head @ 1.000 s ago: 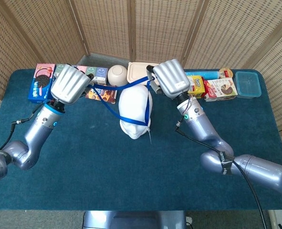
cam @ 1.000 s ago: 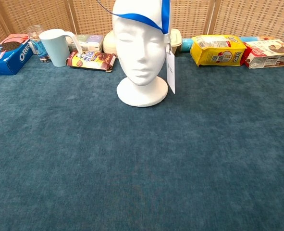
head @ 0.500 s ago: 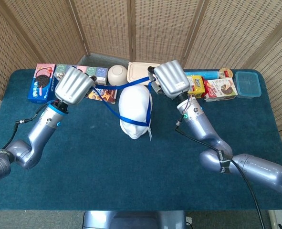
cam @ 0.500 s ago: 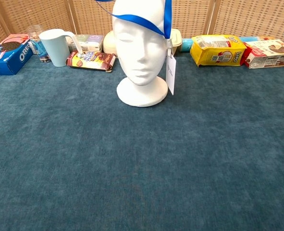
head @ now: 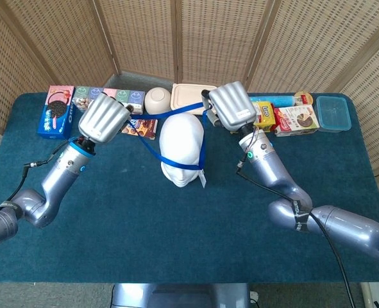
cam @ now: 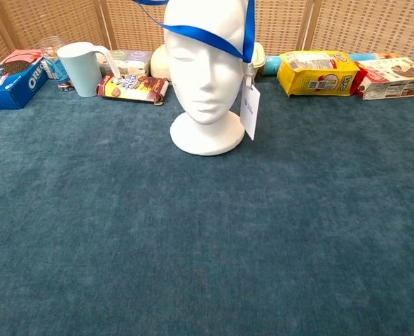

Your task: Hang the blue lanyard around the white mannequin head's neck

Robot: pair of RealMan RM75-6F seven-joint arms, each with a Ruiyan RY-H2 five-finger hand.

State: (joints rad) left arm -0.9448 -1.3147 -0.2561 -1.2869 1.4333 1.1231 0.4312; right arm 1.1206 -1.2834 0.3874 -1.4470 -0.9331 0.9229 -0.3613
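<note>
Lanyard (head: 176,160) lower, seemingly between robot hands

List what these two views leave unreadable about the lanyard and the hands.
- Left robot hand, head view: its back hides the fingers' hold on the blue lanyard.
- Right robot hand, head view: likewise.
- Chest view: top edge cuts off both hands.
- Badge: print too small.
- Mannequin head: its rear is hidden.

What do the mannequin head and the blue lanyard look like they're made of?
Mannequin head: probably foam, judging by its matte, slightly grainy white surface with no shine. Blue lanyard: looks like flat woven fabric ribbon, thin with a faint sheen, bending smoothly across the forehead.
</note>
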